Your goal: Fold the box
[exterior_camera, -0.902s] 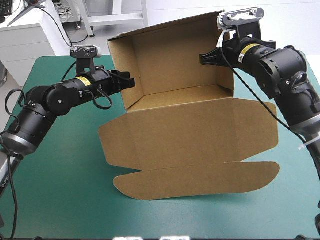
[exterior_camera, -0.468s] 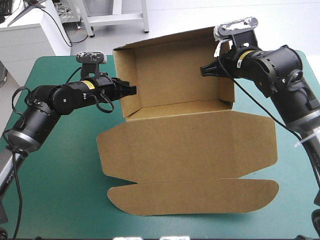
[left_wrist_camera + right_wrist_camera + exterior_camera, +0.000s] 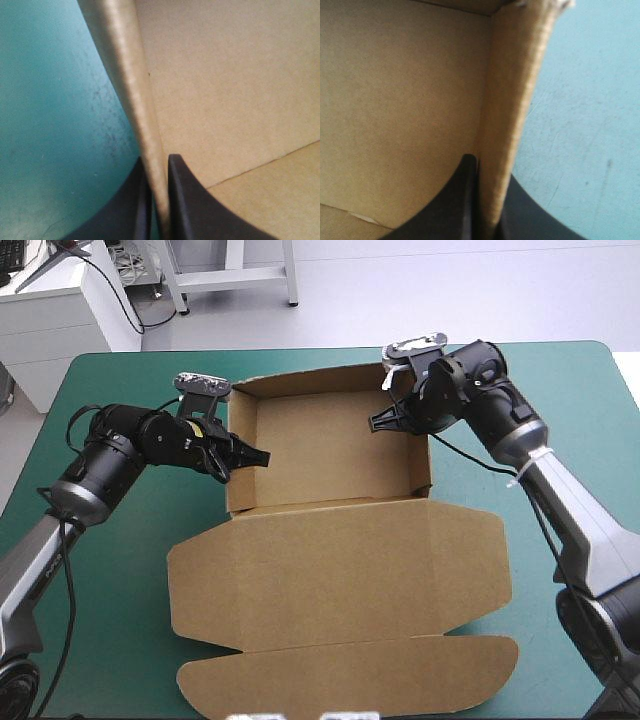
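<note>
teal-green table lay under the box, an open tray with its lid flat toward the robot. left gripper pinched the left wall, right gripper the right wall; the box's long axis ran between them.

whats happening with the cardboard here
Two robot arms are lowering a brown box toward the teal-green table. The left pincer is shut on its left side wall, the right pincer on its right side wall. The tray's walls stand raised, while the lid lies flat and open toward the near edge.
</note>
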`<action>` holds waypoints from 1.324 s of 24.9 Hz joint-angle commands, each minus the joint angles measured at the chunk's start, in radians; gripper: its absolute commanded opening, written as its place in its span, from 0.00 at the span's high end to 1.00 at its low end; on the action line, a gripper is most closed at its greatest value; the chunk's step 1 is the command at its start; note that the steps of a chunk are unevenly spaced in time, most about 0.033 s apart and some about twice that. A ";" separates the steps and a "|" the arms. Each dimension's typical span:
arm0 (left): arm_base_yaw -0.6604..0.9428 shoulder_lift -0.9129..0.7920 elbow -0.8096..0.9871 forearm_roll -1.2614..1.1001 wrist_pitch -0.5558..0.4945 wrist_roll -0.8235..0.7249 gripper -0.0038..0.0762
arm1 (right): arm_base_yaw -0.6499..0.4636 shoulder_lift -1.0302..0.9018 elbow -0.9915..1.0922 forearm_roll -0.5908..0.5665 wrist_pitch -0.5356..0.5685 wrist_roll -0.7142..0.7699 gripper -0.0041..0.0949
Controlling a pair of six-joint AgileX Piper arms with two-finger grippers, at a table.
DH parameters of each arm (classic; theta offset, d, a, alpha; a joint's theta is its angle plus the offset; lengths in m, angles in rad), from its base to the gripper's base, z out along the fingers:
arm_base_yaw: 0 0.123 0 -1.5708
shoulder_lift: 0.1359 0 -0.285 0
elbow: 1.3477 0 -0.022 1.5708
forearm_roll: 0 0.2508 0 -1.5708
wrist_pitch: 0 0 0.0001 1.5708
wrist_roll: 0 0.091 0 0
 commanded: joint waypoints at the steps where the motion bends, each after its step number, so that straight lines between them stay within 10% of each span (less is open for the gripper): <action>1: -0.021 0.001 -0.044 -0.043 -0.082 0.042 0.96 | 0.019 0.019 -0.025 0.099 0.015 -0.049 0.98; 20: -0.021 0.200 -0.044 -0.040 0.095 0.057 0.95 | 0.019 0.186 -0.025 0.189 0.071 -0.098 0.95; 22: -0.021 0.200 -0.044 -0.047 0.101 0.057 0.86 | 0.019 0.186 -0.025 0.175 0.071 -0.098 0.82; 27: 0.001 0.200 -0.057 -0.051 0.114 0.075 0.38 | 0.019 0.184 -0.025 0.156 0.071 -0.101 0.09; 33: 0.061 0.191 -0.187 -0.059 0.256 0.075 0.33 | 0.019 0.176 -0.048 0.128 0.071 -0.094 0.01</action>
